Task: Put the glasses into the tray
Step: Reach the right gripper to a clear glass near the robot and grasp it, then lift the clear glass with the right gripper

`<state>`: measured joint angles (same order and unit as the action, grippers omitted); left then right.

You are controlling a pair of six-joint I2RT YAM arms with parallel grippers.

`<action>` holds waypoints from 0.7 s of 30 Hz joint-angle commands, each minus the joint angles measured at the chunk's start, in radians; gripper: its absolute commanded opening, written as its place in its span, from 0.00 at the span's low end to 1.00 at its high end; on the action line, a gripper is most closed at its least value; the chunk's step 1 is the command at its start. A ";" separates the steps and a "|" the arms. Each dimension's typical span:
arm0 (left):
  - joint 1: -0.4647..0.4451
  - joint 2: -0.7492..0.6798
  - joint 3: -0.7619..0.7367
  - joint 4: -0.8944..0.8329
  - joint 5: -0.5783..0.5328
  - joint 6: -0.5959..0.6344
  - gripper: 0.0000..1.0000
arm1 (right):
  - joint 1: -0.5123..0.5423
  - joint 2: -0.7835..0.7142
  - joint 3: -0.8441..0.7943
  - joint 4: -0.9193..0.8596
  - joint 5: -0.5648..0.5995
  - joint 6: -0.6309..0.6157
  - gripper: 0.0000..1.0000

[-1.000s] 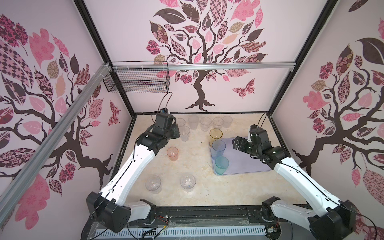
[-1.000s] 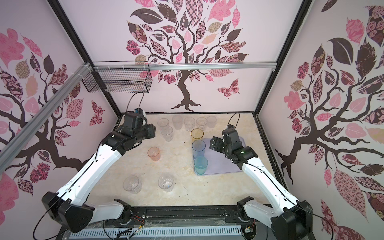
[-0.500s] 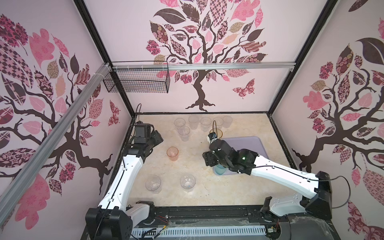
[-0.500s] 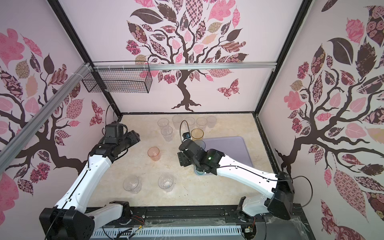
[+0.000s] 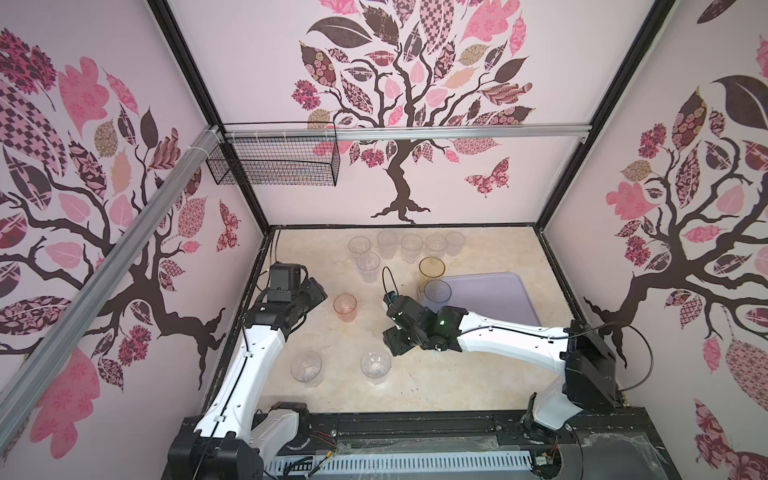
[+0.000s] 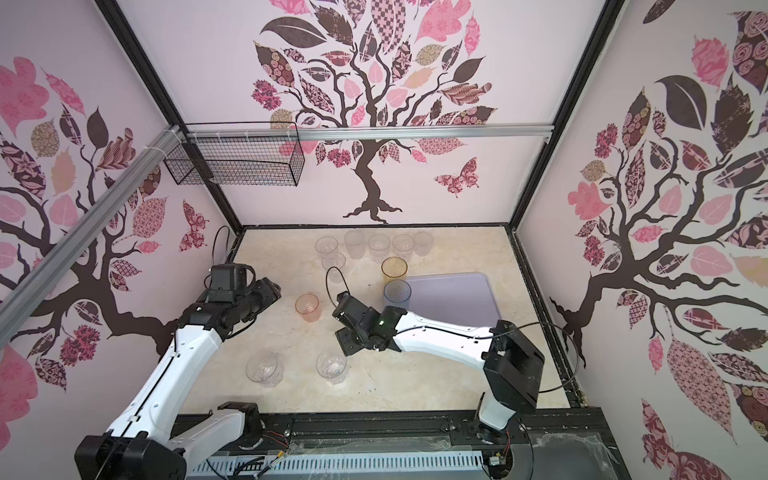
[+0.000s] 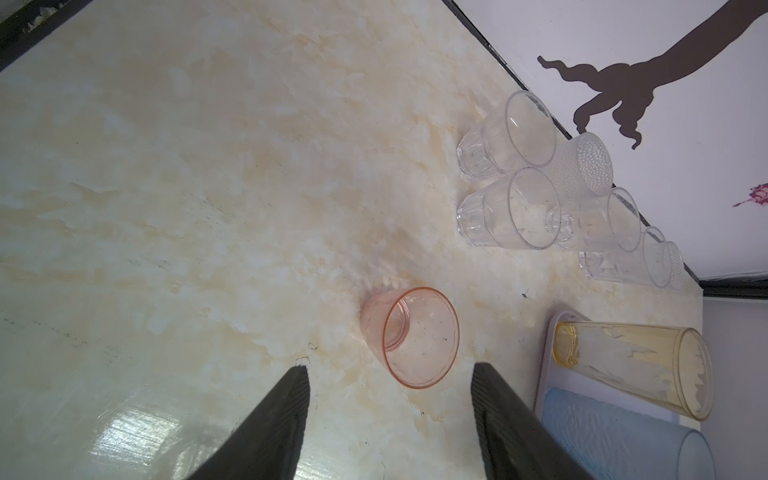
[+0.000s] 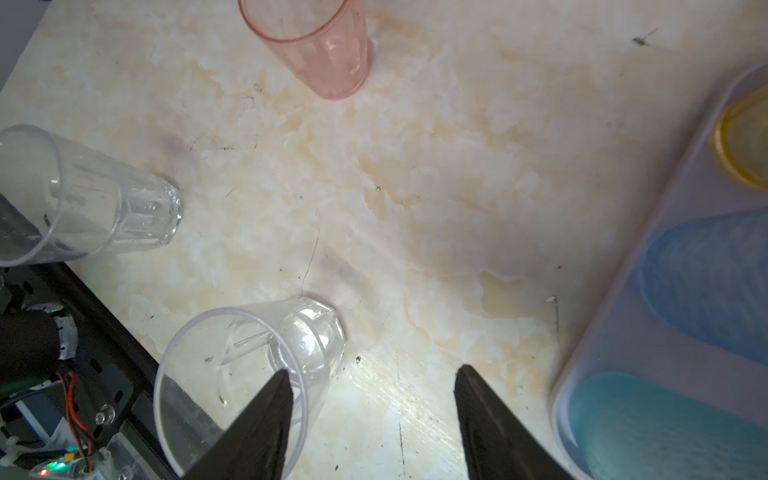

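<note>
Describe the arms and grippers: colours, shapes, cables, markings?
Both the left arm and right arm have white shells, black joints and bases. The left gripper and right gripper have black, ridged fingers tapering to points. A black cable loop at the right wrist, green light nearby.

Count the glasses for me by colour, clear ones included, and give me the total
Clear glasses: 8
Pink glass: 1
Amber glass: 1
Blue glass: 1
Teal glass: 1, hidden under the right arm in both top views
Total: 12
</note>
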<state>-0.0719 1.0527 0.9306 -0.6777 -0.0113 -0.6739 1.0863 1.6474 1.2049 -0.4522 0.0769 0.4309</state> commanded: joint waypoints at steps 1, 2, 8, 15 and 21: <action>-0.002 -0.015 -0.018 -0.026 -0.015 0.005 0.66 | 0.012 0.050 0.037 -0.011 -0.038 0.004 0.63; -0.005 -0.017 -0.020 -0.027 -0.012 0.001 0.66 | 0.012 0.054 0.035 -0.010 -0.043 0.001 0.63; -0.022 -0.005 -0.008 -0.008 -0.037 0.016 0.66 | 0.017 0.088 0.026 0.001 -0.092 -0.024 0.50; -0.023 0.113 0.092 -0.001 -0.069 0.085 0.66 | 0.017 0.151 0.058 0.012 -0.112 -0.055 0.36; -0.020 0.117 0.146 -0.021 -0.218 0.180 0.68 | 0.017 0.183 0.141 -0.019 -0.095 -0.086 0.20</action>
<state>-0.0925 1.1946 1.0161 -0.6930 -0.1371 -0.5667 1.0992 1.8141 1.2831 -0.4454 -0.0311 0.3668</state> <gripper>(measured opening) 0.675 0.212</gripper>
